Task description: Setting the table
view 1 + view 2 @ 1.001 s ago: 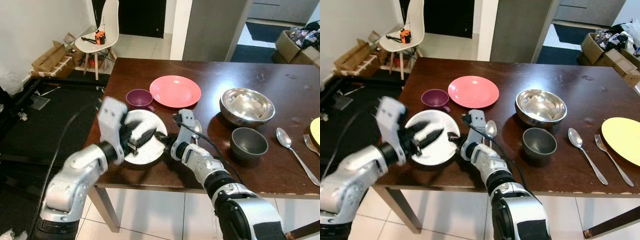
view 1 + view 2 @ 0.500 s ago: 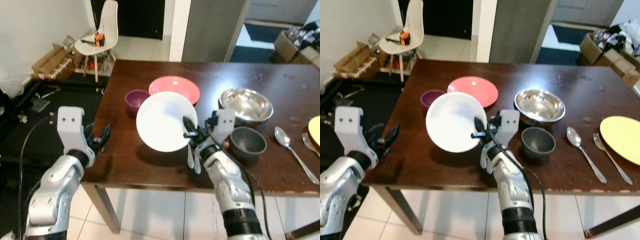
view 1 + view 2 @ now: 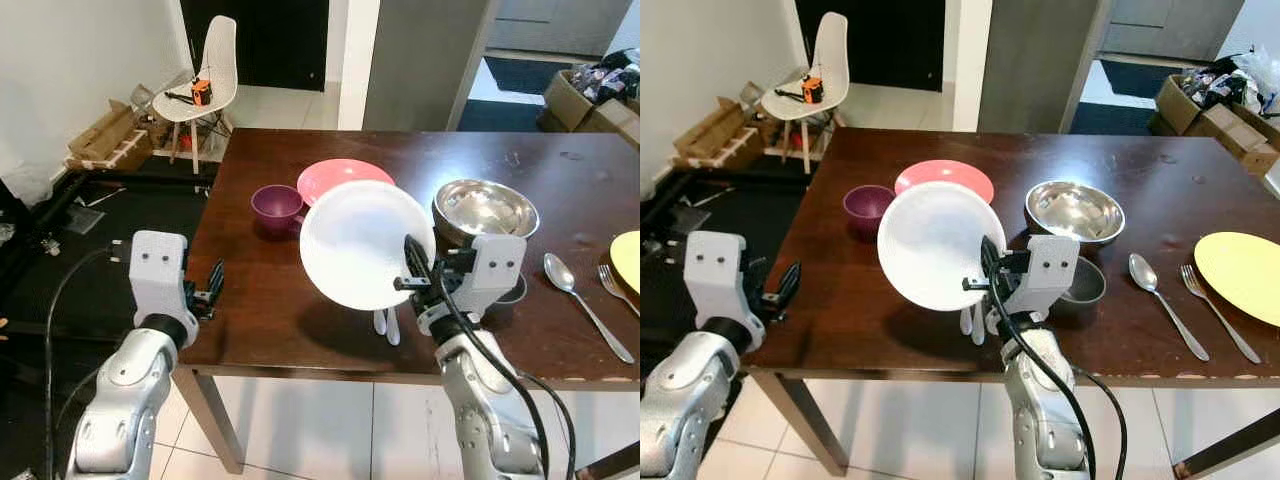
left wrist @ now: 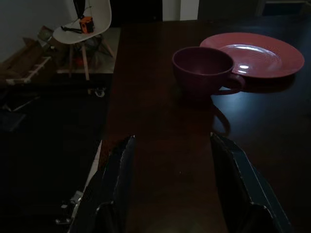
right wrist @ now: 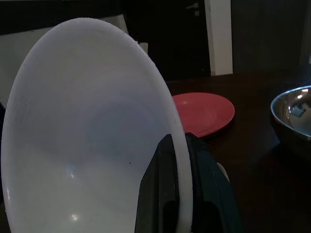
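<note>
A white plate hangs tilted above the dark wooden table, its face turned toward me. My right gripper is shut on the plate's lower right rim; in the right wrist view the fingers pinch the rim of the plate. My left gripper hovers at the table's front left edge, open, with nothing between its fingers. Ahead of it stand a purple cup and a pink plate.
A steel bowl and a grey bowl sit to the right of the held plate. Farther right lie a spoon, a fork and a yellow plate. A white spoon lies under the held plate. A white chair stands beyond the table.
The right gripper has carried the white plate up off the table and to the right. The left gripper let go of it and drew back to the table's left edge.
</note>
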Motion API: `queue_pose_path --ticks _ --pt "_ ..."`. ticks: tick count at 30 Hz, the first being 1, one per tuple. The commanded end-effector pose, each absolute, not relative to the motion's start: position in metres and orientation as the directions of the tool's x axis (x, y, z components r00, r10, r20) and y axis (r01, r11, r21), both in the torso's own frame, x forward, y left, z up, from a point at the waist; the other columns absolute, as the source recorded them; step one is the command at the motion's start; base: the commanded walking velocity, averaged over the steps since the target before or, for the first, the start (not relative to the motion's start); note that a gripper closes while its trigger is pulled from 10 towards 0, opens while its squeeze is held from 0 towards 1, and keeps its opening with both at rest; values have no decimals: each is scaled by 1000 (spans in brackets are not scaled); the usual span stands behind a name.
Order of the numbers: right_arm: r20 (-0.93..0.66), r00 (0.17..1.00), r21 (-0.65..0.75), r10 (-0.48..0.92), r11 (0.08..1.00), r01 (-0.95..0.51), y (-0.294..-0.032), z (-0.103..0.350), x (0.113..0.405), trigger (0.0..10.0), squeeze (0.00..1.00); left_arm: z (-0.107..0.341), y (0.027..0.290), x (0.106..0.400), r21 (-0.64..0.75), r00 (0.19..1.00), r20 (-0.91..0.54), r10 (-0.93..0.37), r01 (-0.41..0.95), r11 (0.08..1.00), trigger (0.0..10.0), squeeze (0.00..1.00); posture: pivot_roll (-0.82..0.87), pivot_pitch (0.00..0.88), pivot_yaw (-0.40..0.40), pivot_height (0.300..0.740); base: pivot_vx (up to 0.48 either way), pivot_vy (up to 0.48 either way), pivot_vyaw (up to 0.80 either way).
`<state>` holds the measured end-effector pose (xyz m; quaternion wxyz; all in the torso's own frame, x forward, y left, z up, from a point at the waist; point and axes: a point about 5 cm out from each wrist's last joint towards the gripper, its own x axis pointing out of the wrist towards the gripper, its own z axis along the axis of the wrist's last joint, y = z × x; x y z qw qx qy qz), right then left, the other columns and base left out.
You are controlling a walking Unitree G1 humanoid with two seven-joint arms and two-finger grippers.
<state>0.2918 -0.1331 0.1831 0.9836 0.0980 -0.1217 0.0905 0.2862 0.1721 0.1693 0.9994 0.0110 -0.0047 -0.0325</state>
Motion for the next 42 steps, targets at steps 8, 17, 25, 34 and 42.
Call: queue_pose_path --ticks 8,17,25,34,42 --pt "217 964 162 154 968 -191 -128 183 294 10000 0 169 164 289 42 997 28 -69 68 997 10000 0 -42 0 70 740 0 0 0" --pt "195 968 165 157 968 -190 -126 180 293 10000 0 167 163 288 55 997 38 -73 71 996 10000 0 -37 1 70 740 -255 0 0" --pt "187 970 167 156 968 -188 -125 179 294 10000 0 167 164 287 59 996 40 -75 72 996 10000 0 -36 1 74 740 -253 0 0" --pt "184 972 170 147 969 -179 -125 178 294 10000 0 168 163 288 62 996 40 -81 79 995 10000 0 -36 4 82 740 -247 0 0" --pt "182 973 175 141 969 -173 -125 178 294 10000 0 169 163 288 68 995 42 -86 83 994 10000 0 -34 4 87 740 -247 0 0"
